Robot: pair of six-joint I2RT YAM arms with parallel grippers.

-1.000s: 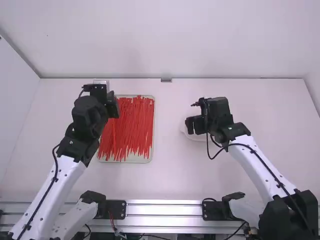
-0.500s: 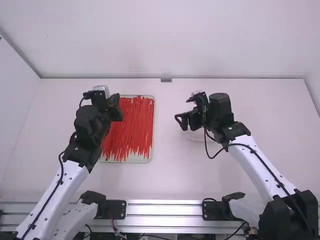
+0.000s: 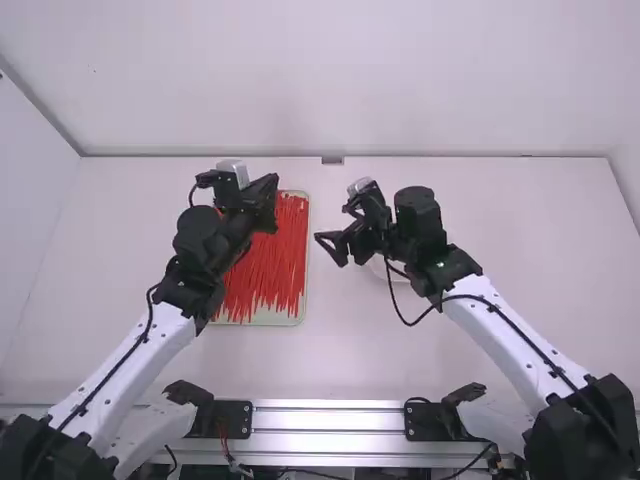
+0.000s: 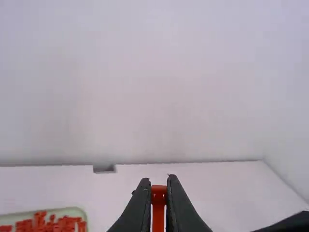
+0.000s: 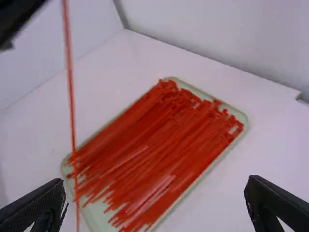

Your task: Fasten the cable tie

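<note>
1. While the left fingers (image 4: 141, 208) clamp one red cable tie (image 4: 158, 208), it hangs above the tray (image 5: 239, 116) of spare ties (image 5: 159, 140) on the surface (image 3: 480, 200).
2. Right fingers (image 5: 38, 205) hover close by, spread wide, gripping nothing.
3. Looks like the hand-off stage: next, the right side must catch the loose tail and thread it through the head.

My left pincer (image 3: 266, 190) has swung right and farther back, from the far left corner of the pale green tray (image 3: 305, 285) to above its far right part, carrying up a thin red plastic cable tie (image 4: 158, 205). My right pincer (image 3: 335, 246) has turned left toward the tray, its fingers now spread wide.
</note>
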